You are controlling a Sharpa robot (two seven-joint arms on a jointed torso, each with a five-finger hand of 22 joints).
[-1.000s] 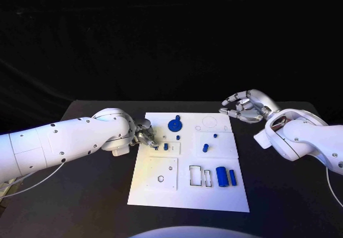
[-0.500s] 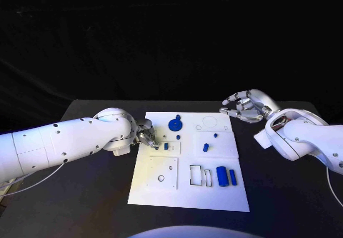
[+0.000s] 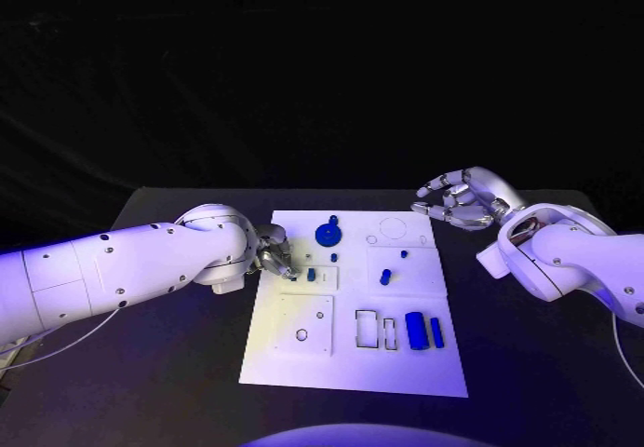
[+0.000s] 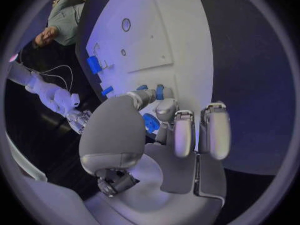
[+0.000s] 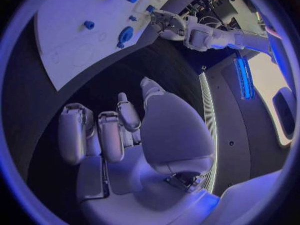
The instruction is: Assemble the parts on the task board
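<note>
Left hand (image 3: 278, 258) pinching small blue part (image 4: 150, 123); right hand (image 3: 461, 202) curled, holding nothing.

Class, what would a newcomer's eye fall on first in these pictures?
The white task board in the middle of the black table, dotted with small blue parts. The left hand works at the board's left edge, while the right hand hangs off its far right corner, holding nothing.

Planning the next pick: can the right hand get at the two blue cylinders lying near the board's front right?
Probably yes. The right hand hovers holding nothing beyond the task board's far right corner, and nothing stands over the blue cylinders; the left hand works at the opposite edge.
</note>
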